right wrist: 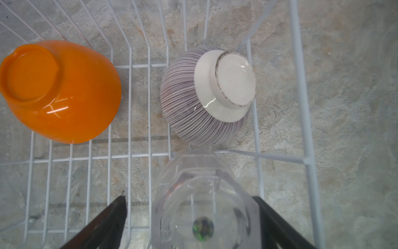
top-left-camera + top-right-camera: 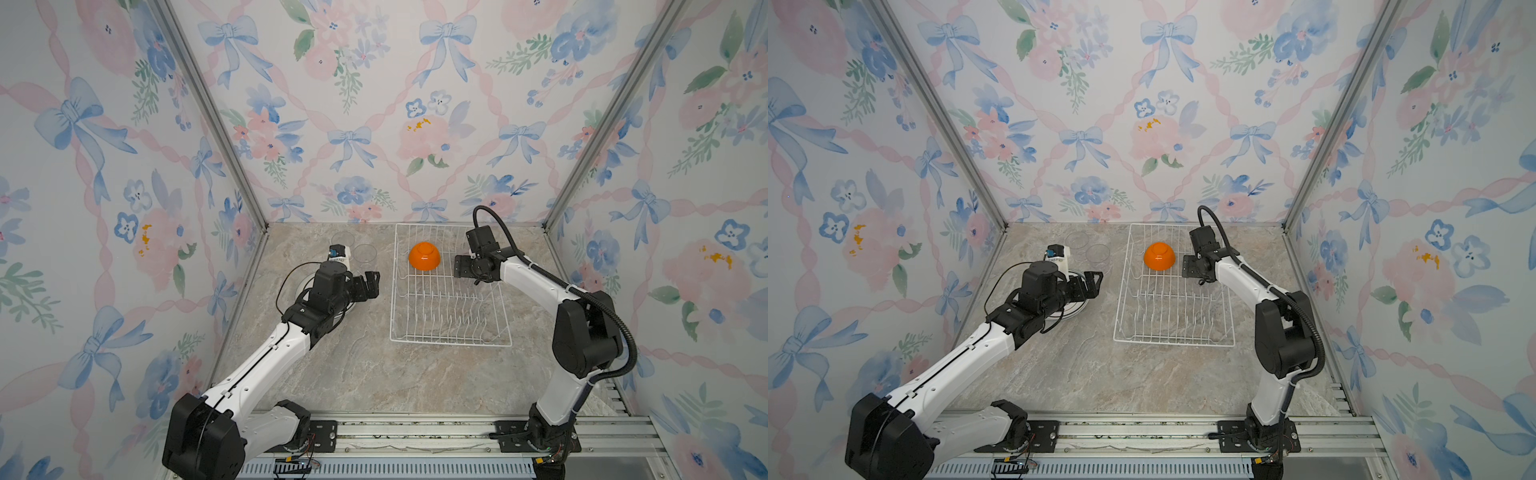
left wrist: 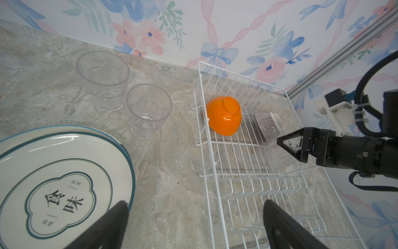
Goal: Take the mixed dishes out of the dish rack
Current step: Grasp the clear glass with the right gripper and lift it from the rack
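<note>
Right claw (image 1: 189,195) spread wide astride a clear inverted tumbler (image 1: 202,215) (faceted base up).

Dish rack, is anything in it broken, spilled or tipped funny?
Nothing looks broken or spilled. The orange bowl, the striped bowl and a clear tumbler sit bottom-up in the dish rack, both bowls a bit tilted, as drying dishes often are.
</note>
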You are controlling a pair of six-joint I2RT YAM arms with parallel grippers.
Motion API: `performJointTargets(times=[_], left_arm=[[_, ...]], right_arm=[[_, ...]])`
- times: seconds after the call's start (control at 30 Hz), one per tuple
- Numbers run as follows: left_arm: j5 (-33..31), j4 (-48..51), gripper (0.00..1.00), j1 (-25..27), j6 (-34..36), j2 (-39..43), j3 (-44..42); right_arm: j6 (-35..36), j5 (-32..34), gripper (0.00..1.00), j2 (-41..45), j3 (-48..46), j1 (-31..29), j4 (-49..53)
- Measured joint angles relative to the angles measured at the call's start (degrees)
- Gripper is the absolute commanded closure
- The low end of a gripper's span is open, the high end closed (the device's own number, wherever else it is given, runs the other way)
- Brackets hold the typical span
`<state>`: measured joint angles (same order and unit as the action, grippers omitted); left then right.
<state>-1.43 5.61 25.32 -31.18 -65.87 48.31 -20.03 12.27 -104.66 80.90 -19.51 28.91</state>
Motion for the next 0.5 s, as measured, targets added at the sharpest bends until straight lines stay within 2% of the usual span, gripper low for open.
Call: performJointTargets(times=[0.2,0.5], left_arm=[[1.25,-0.02,0.02,-0.24,-0.44,-0.59,0.00],[1.53,-0.02,0.02,-0.24,-1.07,-0.57,0.00]], right_arm=[[1.66,1.90,0.09,-3.54,2.56,-1.29,1.11],[2.10,2.56,0.28,-4.55,3.52,-1.62,1.77]])
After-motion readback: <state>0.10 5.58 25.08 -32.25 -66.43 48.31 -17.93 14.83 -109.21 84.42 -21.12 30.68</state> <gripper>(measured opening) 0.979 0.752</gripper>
